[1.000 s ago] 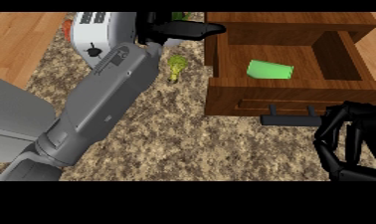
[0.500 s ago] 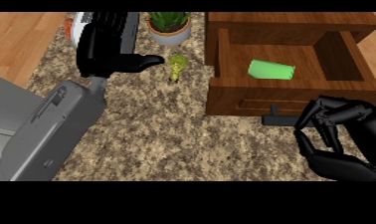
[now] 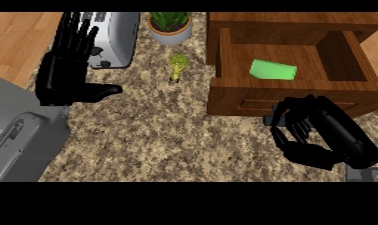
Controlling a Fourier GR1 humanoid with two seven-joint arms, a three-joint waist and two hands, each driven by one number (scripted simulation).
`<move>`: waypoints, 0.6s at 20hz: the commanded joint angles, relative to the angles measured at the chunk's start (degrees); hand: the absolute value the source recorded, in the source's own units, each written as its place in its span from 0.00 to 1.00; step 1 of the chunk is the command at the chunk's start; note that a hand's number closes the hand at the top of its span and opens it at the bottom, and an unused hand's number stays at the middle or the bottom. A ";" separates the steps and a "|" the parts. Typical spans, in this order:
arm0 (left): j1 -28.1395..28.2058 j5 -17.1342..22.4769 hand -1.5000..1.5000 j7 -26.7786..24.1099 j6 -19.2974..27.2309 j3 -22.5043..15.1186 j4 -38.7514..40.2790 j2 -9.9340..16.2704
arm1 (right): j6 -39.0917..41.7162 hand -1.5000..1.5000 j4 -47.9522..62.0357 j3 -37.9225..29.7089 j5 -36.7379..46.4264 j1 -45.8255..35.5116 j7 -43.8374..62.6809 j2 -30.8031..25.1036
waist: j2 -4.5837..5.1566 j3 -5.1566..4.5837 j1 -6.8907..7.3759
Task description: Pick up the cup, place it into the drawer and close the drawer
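The speckled stone worktop [image 3: 170, 134] carries a wooden drawer unit at the upper right, with its drawer [image 3: 295, 76] pulled out toward the lower edge of the view and standing open. The green cup [image 3: 273, 70] lies on its side on the drawer floor, roughly central between the side walls, touching neither hand. The right hand [image 3: 317, 134] sits just in front of the drawer's front panel, at the lower right; its fingers [image 3: 289, 119] are curled inward in a loose cage and close on nothing visible, their tips lying near the panel's lower edge. Whether they touch the panel or the protruding bar handle cannot be determined. The left hand [image 3: 68, 71] shows at the left side over the worktop's edge, fingers straight and pointing up, thumb stretched out to the right, empty and moving away toward the lower left. Directly behind its fingertips stands a silver toaster [image 3: 114, 36], partly overlapped by that hand. A potted plant [image 3: 170, 26] in a pale pot stands at the top centre, between the toaster and the drawer unit. A small yellow-green object [image 3: 178, 66], its kind not discernible, stands on the worktop just below the plant and just left of the drawer's side wall. A grey forearm [image 3: 26, 134] fills the lower left corner.
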 commanded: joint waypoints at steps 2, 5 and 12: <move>8.69 -1.17 0.00 -2.65 -3.45 1.60 -4.50 1.71 | -5.87 1.00 9.73 6.50 12.34 -2.61 -5.19 1.89 | 0.08 0.01 -0.48; 12.25 0.02 0.00 -1.62 -6.59 4.54 -5.36 3.07 | -10.08 1.00 16.81 6.09 15.63 -3.45 -8.31 3.19 | 0.08 0.02 -0.84; 18.26 -0.84 0.00 -4.22 -11.91 7.50 -6.14 1.91 | -14.79 0.00 34.98 8.06 23.33 -12.49 -8.86 7.44 | 0.20 0.01 -0.75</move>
